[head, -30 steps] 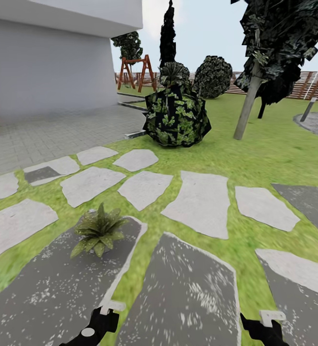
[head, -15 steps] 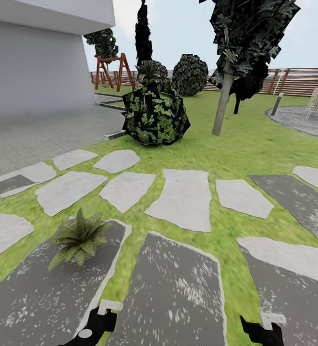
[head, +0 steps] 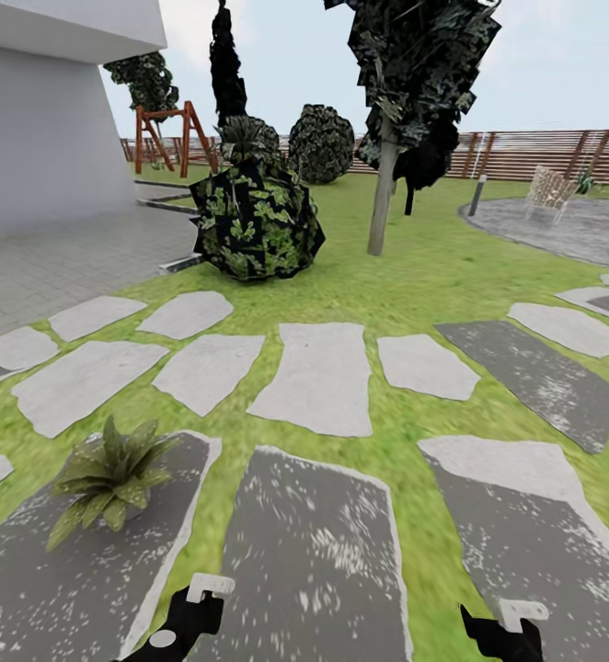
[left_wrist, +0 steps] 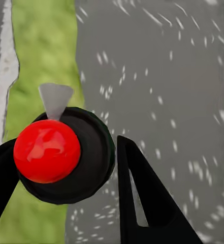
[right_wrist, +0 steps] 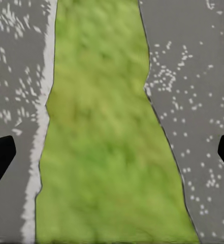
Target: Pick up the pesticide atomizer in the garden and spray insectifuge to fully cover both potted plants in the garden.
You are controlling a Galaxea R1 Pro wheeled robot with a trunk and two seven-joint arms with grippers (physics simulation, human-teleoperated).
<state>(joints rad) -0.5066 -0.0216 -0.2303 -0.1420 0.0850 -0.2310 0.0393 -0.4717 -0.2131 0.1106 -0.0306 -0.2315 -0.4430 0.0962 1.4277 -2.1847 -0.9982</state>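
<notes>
- Since the earlier head frames, the whole scene has slid toward the left of the picture: we read this as the camera turning right, not the things moving.
- One potted plant (head: 109, 478) now sits at lower left, on the edge of a dark paving slab (head: 314, 561).
- Our left gripper (left_wrist: 61, 168) grips the pesticide atomizer (left_wrist: 47, 151); its red top faces the wrist camera, fingers tight on either side of the dark bottle.
- Our right gripper (right_wrist: 112, 152) is empty, its fingers spread wide over a grass strip (right_wrist: 106, 132).
- Step in hand, as we judge it: approach and aim. We should face the plant, bring the nozzle near and over the rosette, then spray evenly.
- A large shrub (head: 254, 221) stands in the upper middle.
</notes>
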